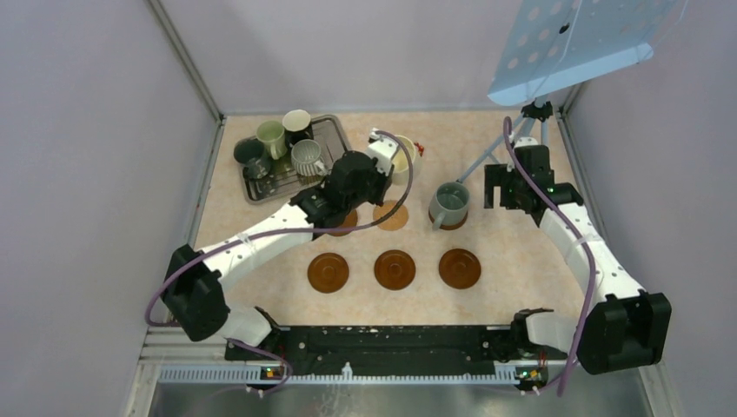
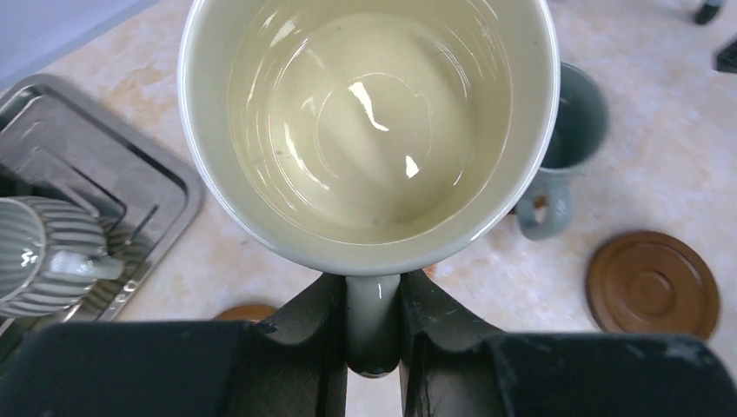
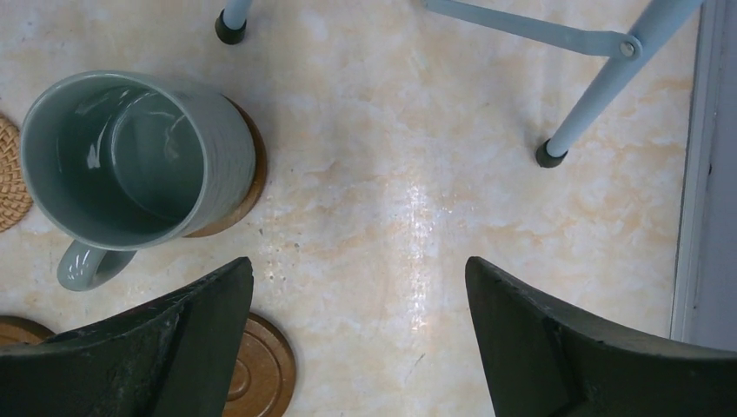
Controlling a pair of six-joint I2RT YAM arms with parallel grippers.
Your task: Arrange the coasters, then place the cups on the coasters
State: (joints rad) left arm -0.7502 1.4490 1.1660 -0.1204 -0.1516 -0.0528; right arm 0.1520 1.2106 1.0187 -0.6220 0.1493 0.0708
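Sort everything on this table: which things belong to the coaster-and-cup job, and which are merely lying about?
Belongs: six coasters; cream mug, held by the left gripper; grey-blue mug on a coaster; four mugs in the metal tray.
Lying about: the metal tray itself; small red packet; tripod with blue panel.

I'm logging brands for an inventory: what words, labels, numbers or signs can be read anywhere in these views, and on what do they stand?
No text can be read in any view.
The cream cup, grey-blue cup, coasters and metal tray show no print.
The small red thing beside the cream cup is too small to tell whether it bears any.
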